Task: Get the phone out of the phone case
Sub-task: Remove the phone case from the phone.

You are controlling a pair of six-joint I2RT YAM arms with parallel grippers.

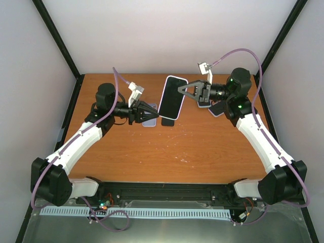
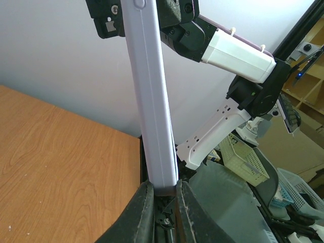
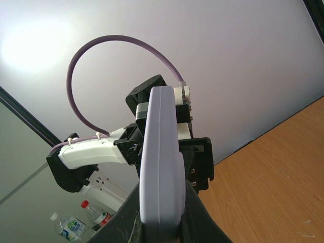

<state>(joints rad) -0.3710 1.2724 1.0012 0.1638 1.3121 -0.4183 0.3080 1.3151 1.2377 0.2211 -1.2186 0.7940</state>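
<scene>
The phone, dark screen up, sits in a lavender case and is held in the air above the table, tilted. My left gripper is shut on its lower left edge. My right gripper is shut on its upper right edge. In the left wrist view the case's lavender edge rises from between my closed fingers, with the right gripper at its far end. In the right wrist view the case's rounded edge fills the space between the fingers.
The orange wooden table lies below. A small pale lavender object lies under the left gripper. A dark flat object lies under the right wrist. White walls with black posts stand at the back and sides.
</scene>
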